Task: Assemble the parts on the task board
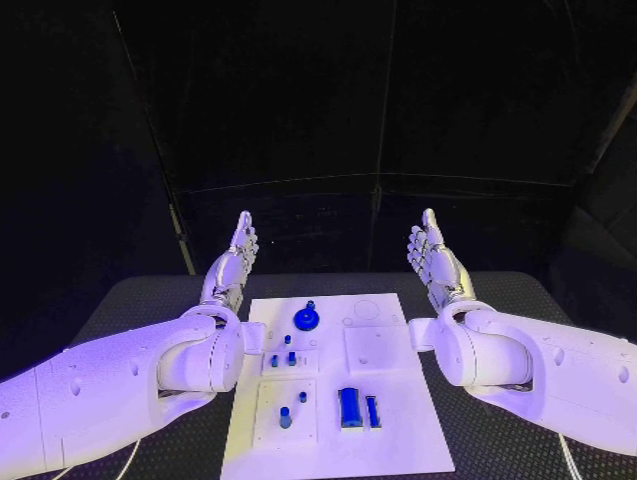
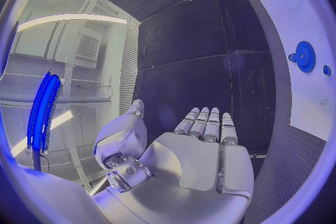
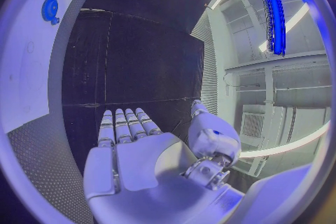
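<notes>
Black worktop [image 1: 506, 300] fills the lower half of the head view, and the task board [image 1: 383, 440] lies at its centre, a long white plate whose long axis runs from the bottom edge of the frame up toward the middle.

Left hand [image 1: 233, 262] is up at the centre left, just off the board's upper left corner, flat and on edge, fingers straight, side by side, pointing away up the frame, holding nothing. The left wrist view shows the same: palm open, fingers [image 2: 207, 125] stretched out together, thumb off to the side.

Right hand [image 1: 436, 262] mirrors it at the centre right, off the board's upper right corner, fingers extended and close together, empty. In the right wrist view its fingers [image 3: 126, 126] lie straight and parallel, thumb apart.

On the board now: a round blue gear [image 1: 307, 319] sits near the upper end, lying flat. Lower down, right of centre, a blue block [image 1: 350, 407] lies with its long axis running up the board, and a slimmer blue bar [image 1: 373, 411] lies just beside it, parallel. Small blue pegs [image 1: 285, 416] stand in the left-hand pockets, too small to read further.
</notes>
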